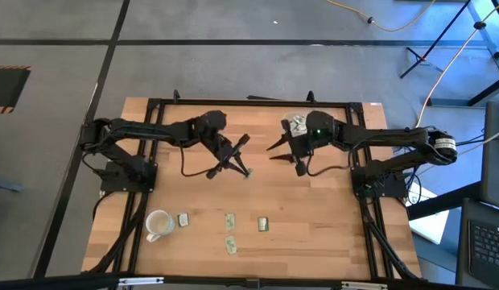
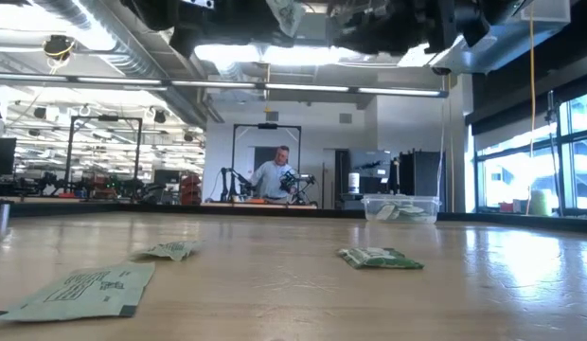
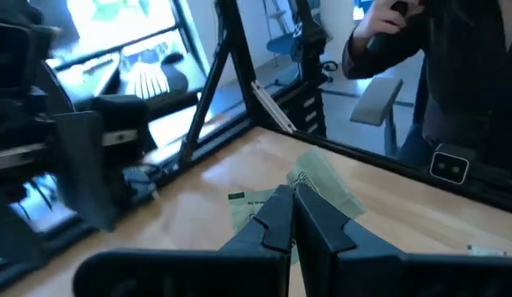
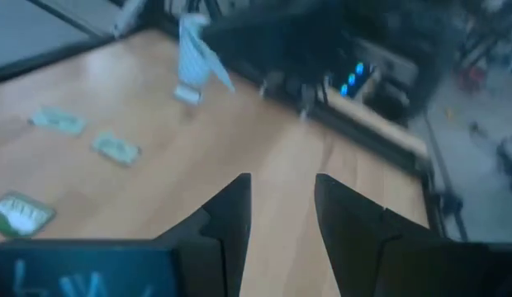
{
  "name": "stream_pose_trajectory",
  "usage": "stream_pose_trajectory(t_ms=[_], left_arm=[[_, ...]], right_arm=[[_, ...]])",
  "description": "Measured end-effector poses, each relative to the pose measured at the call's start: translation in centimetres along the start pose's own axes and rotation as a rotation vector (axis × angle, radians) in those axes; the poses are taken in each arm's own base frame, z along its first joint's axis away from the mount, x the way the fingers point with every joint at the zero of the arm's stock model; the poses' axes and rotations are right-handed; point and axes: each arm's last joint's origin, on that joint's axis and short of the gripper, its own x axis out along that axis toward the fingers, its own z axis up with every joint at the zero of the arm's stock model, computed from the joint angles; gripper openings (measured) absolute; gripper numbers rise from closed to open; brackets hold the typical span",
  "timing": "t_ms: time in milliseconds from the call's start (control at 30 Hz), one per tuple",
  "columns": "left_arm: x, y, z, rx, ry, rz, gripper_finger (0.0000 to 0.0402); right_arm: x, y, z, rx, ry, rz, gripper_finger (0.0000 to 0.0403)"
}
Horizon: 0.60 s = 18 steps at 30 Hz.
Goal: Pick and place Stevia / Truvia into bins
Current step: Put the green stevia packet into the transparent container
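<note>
Wooden tabletop (image 1: 314, 205) fills a black frame in a workshop, where a person (image 2: 275, 177) stands far behind it. Left claw (image 1: 246, 172) hangs near the middle, its fingers (image 3: 277, 216) pressed shut on a pale green sachet (image 3: 326, 183) that sticks out past the tips. Right claw (image 1: 275, 151) waits just across from it, its fingers (image 4: 231, 216) spread apart and holding nothing. Just behind the right claw's wrist sits the clear bin (image 1: 298, 124), with sachets already inside. Well away from both claws, along the near edge, lie four loose sachets (image 1: 231, 219), with a white mug (image 1: 157, 224) at the left end of that row.
</note>
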Motion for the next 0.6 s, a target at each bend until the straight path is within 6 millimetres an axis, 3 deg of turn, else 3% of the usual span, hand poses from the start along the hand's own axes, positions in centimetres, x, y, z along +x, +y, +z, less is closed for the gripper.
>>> stream_pose_trajectory(t_ms=[167, 400, 600], left_arm=[[-0.5, 0.8, -0.1, 0.050, -0.037, 0.007, 0.0003], [-0.4, 0.9, -0.2, 0.070, -0.039, 0.006, 0.0003], [-0.6, 1.0, -0.3, 0.060, -0.036, 0.013, 0.0003]], right_arm=[[1.3, 0.7, 1.3, -0.069, -0.114, -0.005, 0.0138], [4.2, 1.3, 0.8, -0.105, -0.183, -0.002, 0.0138], [5.0, 1.9, 1.0, -0.120, -0.217, 0.004, 0.0138]])
